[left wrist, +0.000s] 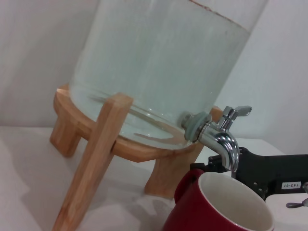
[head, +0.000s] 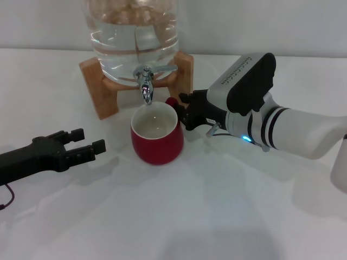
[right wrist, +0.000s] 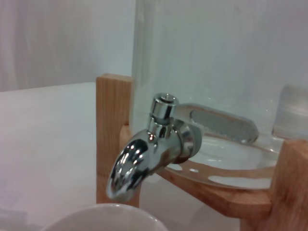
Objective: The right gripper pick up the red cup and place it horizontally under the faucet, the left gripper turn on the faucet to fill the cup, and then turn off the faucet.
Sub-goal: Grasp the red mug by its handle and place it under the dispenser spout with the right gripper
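Note:
The red cup (head: 156, 136) stands upright on the table, its cream inside facing up, directly below the spout of the chrome faucet (head: 145, 82). The faucet's thin lever (head: 164, 69) points toward the right side. I see no water running. My right gripper (head: 185, 112) is closed just right of the cup, its fingers on either side of the small red handle (head: 171, 101). My left gripper (head: 91, 139) is open and empty, low over the table left of the cup. The left wrist view shows the faucet (left wrist: 219, 137), the cup (left wrist: 216, 202) and the labelled right gripper (left wrist: 269, 173). The right wrist view shows the faucet (right wrist: 149, 159) over the cup rim (right wrist: 106, 219).
The clear water jug (head: 133, 32) rests on a wooden stand (head: 100, 89) at the back of the white table (head: 179, 216). The stand's legs flank the faucet.

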Available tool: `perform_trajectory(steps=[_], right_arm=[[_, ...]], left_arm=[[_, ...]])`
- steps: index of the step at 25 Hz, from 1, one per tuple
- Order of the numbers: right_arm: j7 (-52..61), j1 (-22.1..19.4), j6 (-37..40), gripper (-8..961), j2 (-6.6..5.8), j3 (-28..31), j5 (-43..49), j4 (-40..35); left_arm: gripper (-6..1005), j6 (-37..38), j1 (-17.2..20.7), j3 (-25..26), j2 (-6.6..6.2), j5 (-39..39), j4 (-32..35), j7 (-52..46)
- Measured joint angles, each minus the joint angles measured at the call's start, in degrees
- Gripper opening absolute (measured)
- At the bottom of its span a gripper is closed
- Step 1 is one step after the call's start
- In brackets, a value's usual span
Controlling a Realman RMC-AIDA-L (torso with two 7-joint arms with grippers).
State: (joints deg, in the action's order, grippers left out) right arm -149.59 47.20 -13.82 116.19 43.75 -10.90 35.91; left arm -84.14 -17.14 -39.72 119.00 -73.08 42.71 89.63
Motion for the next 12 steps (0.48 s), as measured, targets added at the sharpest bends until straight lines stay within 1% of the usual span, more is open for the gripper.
perform_trajectory(steps=[12], right_arm=[[0.0, -0.9, -1.6, 255, 0.00, -0.1, 0.0, -1.9]], left_arm=[[887, 0.0, -0.1, 0.0, 0.00, 0.0, 0.0, -0.1]])
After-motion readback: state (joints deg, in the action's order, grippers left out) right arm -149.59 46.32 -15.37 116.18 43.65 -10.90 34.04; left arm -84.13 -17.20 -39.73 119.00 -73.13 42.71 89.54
